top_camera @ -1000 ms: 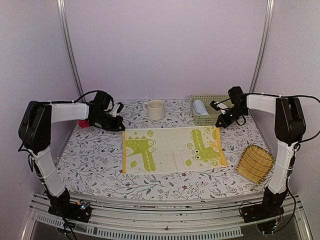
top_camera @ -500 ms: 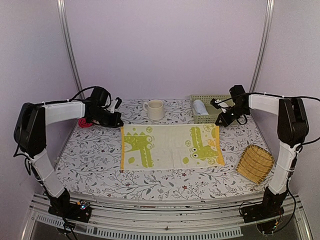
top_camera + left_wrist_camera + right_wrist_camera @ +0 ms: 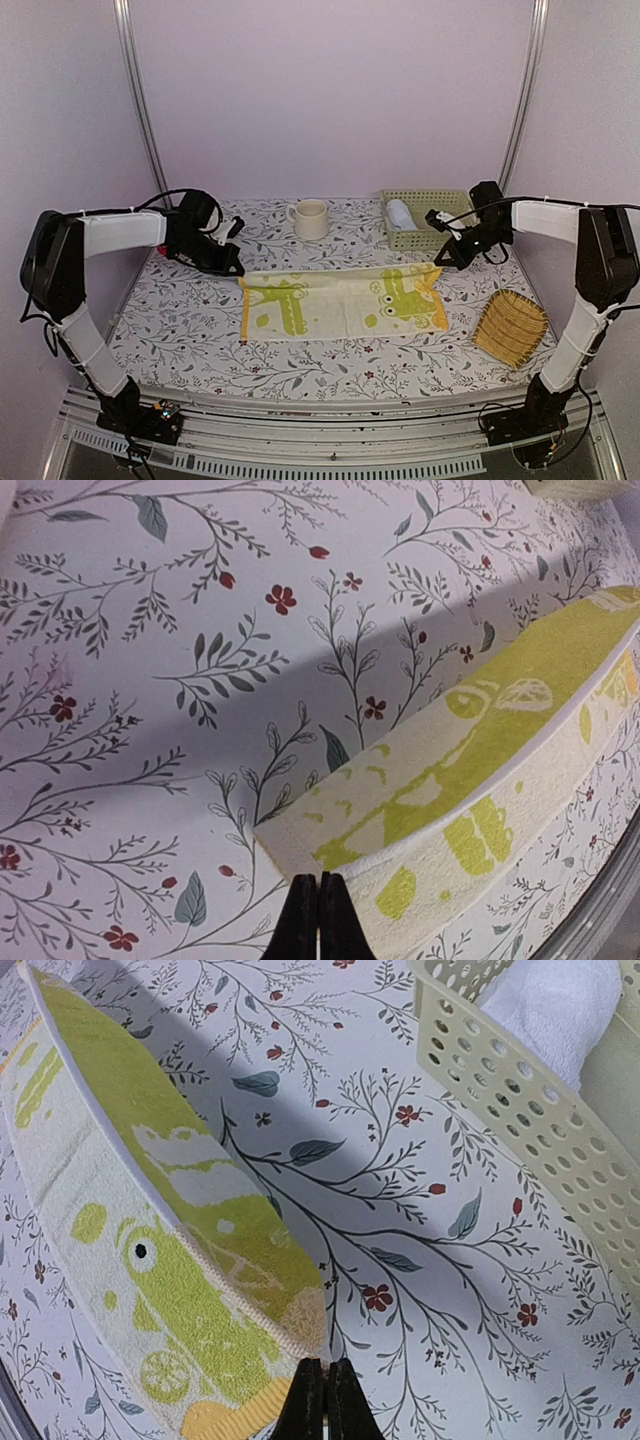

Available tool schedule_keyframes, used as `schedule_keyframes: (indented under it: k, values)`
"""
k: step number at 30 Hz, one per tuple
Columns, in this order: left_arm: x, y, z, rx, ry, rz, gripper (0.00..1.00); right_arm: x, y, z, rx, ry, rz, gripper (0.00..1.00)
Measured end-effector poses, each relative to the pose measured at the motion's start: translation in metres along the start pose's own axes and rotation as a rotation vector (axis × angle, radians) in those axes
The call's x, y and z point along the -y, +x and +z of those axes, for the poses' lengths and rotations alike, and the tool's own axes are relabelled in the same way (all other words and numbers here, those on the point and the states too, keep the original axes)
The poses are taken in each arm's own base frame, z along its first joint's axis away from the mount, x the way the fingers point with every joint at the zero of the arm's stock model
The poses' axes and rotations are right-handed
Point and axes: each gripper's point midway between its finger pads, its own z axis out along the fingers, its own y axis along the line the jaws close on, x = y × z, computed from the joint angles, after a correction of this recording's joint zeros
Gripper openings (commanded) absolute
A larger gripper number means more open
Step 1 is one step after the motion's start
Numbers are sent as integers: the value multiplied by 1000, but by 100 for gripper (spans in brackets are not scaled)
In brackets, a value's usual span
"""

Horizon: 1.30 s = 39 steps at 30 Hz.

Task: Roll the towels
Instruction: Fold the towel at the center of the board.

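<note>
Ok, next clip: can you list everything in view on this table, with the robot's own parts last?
patterned towel: one, yellow-green and cream, table centre, far edge raised off the surface
rolled towel: one, pale, inside the basket
basket: one, pale green, perforated, back right
mug: one, cream, back centre
bamboo tray: one, yellow woven, near right edge
table: one, white floral cover, under everything
left gripper: one, black, shut on the patterned towel's far left corner
right gripper: one, black, shut on its far right corner
</note>
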Motion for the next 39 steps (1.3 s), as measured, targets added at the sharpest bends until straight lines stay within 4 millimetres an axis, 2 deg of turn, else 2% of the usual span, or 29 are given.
schedule_keyframes:
  k: [5,10,22,25,30,32,36,39]
  values:
    - [5,25,8,-67,12,1,0,-14,17,-3,-18,-21,-22,2]
    - [13,45,5,-107,21,6,0,-27,30,-11,-29,-33,-60,2]
    - [23,63,2,-158,25,13,0,-48,48,-17,-61,-98,-160,2]
    - [24,57,-1,-151,15,17,0,-44,43,-23,-77,-86,-193,2]
    - [29,26,-11,-81,10,40,0,-11,-1,-38,-46,31,-301,2]
    - [30,20,-13,-67,9,44,0,-3,-10,-39,-43,54,-328,2]
    - [29,22,-11,-75,5,43,0,-1,-3,-29,-68,39,-339,2]
    - [29,23,-10,-82,4,45,0,-7,9,-22,-92,12,-339,2]
